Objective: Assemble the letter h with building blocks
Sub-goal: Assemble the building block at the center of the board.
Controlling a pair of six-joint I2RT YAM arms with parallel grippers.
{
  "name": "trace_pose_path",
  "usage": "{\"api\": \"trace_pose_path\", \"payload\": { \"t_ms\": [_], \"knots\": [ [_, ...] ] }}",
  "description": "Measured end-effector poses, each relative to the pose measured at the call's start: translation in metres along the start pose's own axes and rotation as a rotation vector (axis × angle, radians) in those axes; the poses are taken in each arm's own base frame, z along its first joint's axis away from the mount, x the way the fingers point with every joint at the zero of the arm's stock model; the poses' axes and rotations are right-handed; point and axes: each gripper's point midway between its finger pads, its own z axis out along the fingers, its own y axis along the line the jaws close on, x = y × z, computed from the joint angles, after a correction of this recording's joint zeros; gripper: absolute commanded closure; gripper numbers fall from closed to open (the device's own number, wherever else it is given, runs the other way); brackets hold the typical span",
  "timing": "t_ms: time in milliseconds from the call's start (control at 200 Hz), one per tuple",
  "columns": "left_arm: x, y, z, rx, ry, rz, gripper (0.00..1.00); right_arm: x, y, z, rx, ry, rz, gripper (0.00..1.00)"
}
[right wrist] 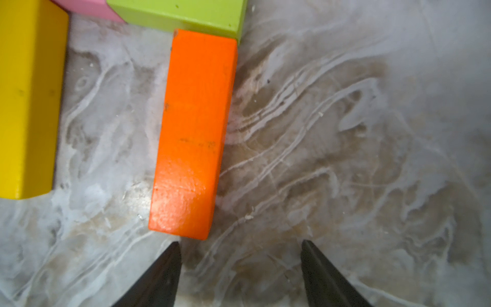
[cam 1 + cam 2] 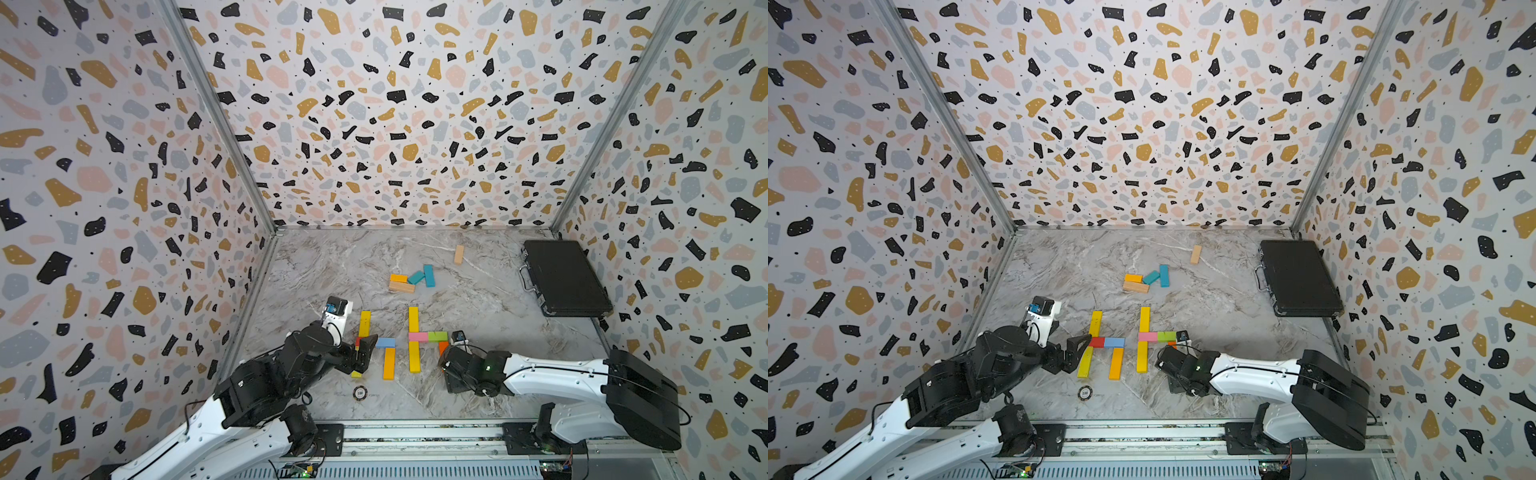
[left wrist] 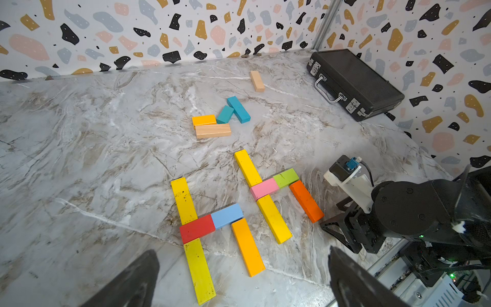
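Observation:
Two h shapes of building blocks lie flat on the marble. The left one has two yellow blocks (image 3: 183, 200), a red block (image 3: 197, 228), a blue block (image 3: 227, 215) and an amber leg (image 3: 247, 247). The right one has two yellow blocks (image 2: 413, 319), pink (image 2: 418, 336), green (image 2: 437, 336) and an orange leg (image 1: 194, 133). My left gripper (image 3: 243, 279) hovers open near the left h's lower end, holding nothing. My right gripper (image 1: 239, 243) is open and empty, just past the orange leg's near end and slightly to one side of it.
Loose blocks lie farther back: a small orange one (image 2: 398, 277), a wooden one (image 2: 402, 286), two teal ones (image 2: 429, 275) and a lone wooden one (image 2: 459, 254). A black case (image 2: 563, 276) sits at the back right. A round disc (image 2: 360, 392) lies near the front edge.

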Motion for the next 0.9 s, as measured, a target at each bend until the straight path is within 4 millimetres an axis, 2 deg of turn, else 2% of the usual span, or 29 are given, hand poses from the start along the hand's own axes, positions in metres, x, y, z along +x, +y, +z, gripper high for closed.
{"api": "trace_pose_path", "payload": {
  "t_ms": [901],
  "knots": [
    [0.0006,-0.0001,0.0014,-0.003,0.005,0.001,0.01,-0.0082,0.0003,0.0042,0.002,-0.025,-0.004,0.26]
  ]
}}
